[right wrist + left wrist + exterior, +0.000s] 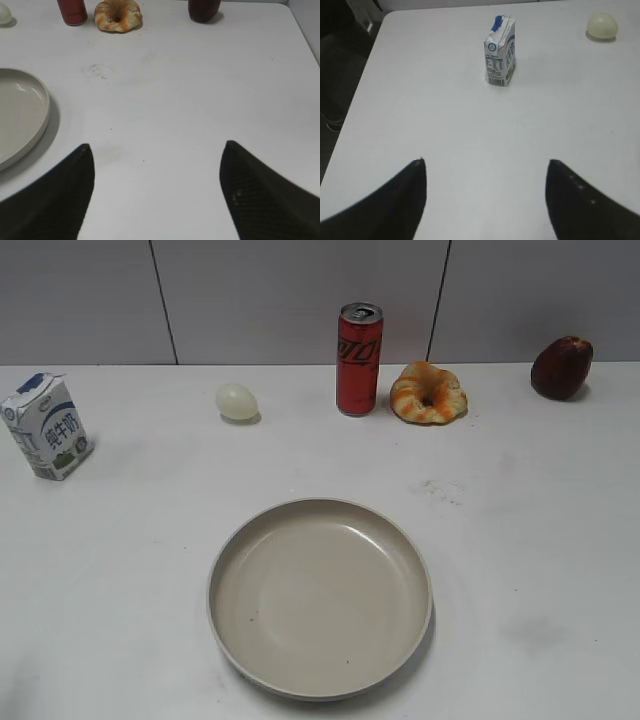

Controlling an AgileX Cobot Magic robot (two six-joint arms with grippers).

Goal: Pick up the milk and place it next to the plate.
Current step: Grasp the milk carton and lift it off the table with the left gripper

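The milk [48,427], a small white carton with blue trim, stands upright at the far left of the white table. In the left wrist view the milk [500,51] stands well ahead of my left gripper [485,162], which is open and empty. The plate [225,550], a wide beige-grey dish, lies empty at the table's front middle; its rim [45,107] shows at the left of the right wrist view. My right gripper [156,146] is open and empty over bare table right of the plate. Neither gripper shows in the exterior view.
A red can [359,358], a pale egg [237,401], a bread ring [428,392] and a dark red fruit [561,367] line the back of the table. The table's left edge [362,85] runs near the milk.
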